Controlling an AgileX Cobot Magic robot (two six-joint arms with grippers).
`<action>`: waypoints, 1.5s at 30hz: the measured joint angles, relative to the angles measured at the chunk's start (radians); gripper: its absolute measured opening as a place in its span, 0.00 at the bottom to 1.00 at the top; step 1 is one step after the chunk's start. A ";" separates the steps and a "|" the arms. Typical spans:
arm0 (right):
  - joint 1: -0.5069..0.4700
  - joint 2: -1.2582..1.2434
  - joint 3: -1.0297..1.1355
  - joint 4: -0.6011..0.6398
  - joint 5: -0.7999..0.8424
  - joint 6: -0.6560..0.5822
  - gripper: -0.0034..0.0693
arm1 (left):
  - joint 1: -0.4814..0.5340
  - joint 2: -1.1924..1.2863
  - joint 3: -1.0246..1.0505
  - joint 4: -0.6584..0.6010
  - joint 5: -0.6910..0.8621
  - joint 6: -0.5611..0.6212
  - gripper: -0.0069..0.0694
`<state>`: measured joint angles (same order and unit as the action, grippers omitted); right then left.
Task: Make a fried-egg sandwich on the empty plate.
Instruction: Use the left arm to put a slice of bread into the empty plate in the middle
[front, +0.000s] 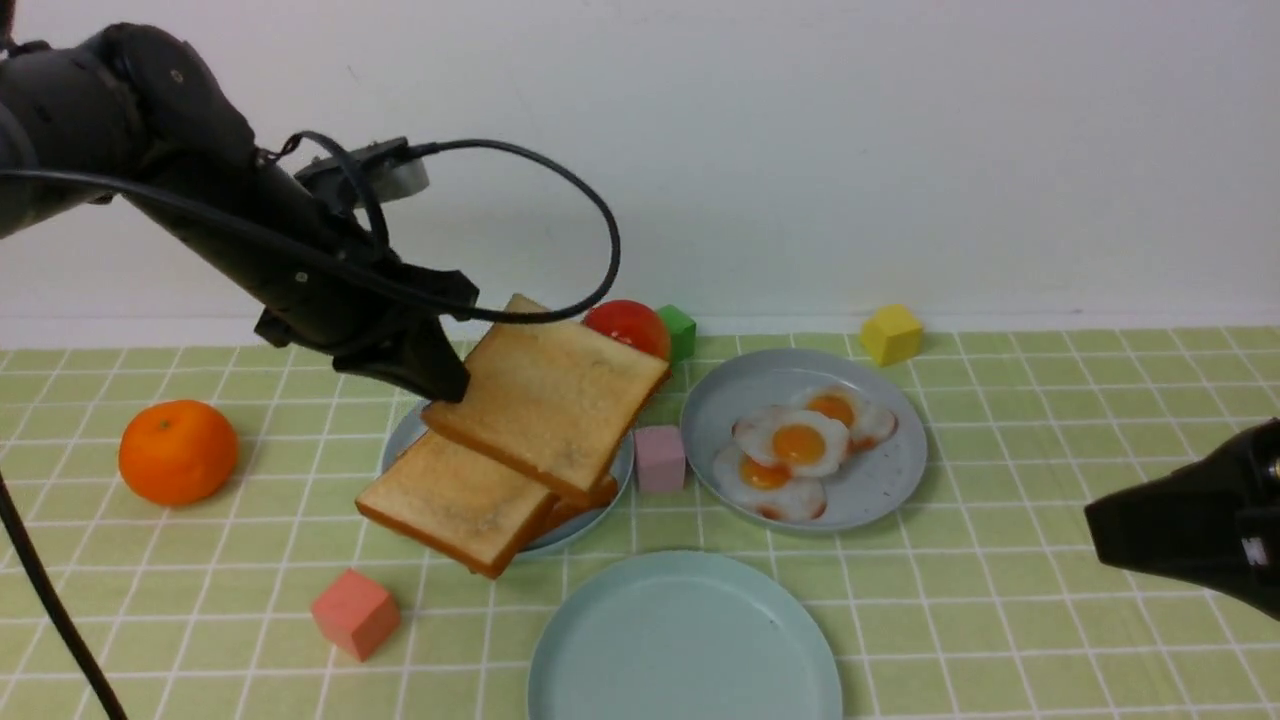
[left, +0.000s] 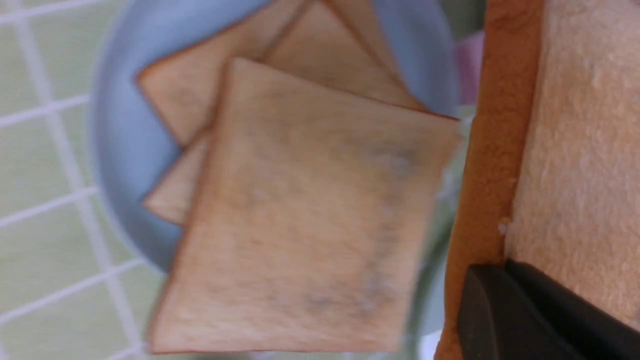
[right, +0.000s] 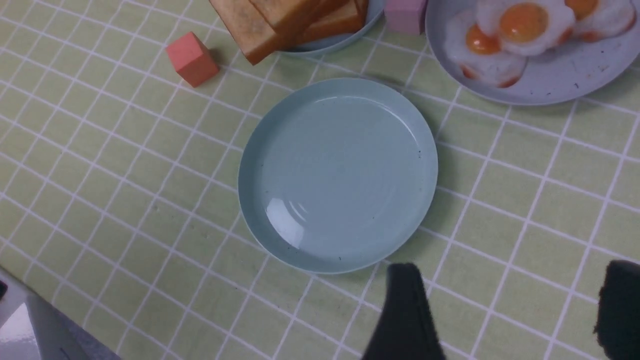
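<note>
I see the green checked table filling my front view, with the left arm reaching across it from the left. Of the three plates, the empty plate lies nearest me, in front of the other two and between them. Behind it to the right is the grey plate, and behind it to the left is the light blue plate.

The left gripper is clamped on one edge of a toast slice and holds it tilted in the air above the light blue plate. That puts these jaws behind and to the left of the empty plate, well clear of its rim. Under the lifted slice, a toast stack rests on the light blue plate, and its top piece overhangs the front-left rim.

The right gripper hangs over the cloth well to the right of the empty plate. Its fingers are spread with nothing between them.

Three fried eggs overlap on the grey plate. An orange sits far left, and a tomato shows behind the lifted slice. There are four small cubes:
- The red cube is front left.
- The pink cube is between the two rear plates.
- The yellow cube is near the wall.
- The green cube is beside the tomato.
</note>
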<state>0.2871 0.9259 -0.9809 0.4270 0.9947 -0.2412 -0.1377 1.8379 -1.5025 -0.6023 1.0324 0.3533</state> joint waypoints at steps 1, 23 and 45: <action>0.000 0.000 0.000 -0.003 -0.002 0.000 0.74 | -0.010 -0.015 0.032 -0.046 0.001 0.014 0.07; 0.000 0.000 0.000 -0.005 -0.002 0.000 0.74 | -0.274 -0.203 0.770 -0.609 -0.565 0.037 0.10; 0.000 0.010 0.000 -0.008 -0.094 0.040 0.74 | -0.273 -0.250 0.647 -0.365 -0.413 0.025 0.76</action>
<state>0.2871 0.9363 -0.9809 0.4192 0.9008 -0.2013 -0.4105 1.5881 -0.8553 -0.9675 0.6195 0.3787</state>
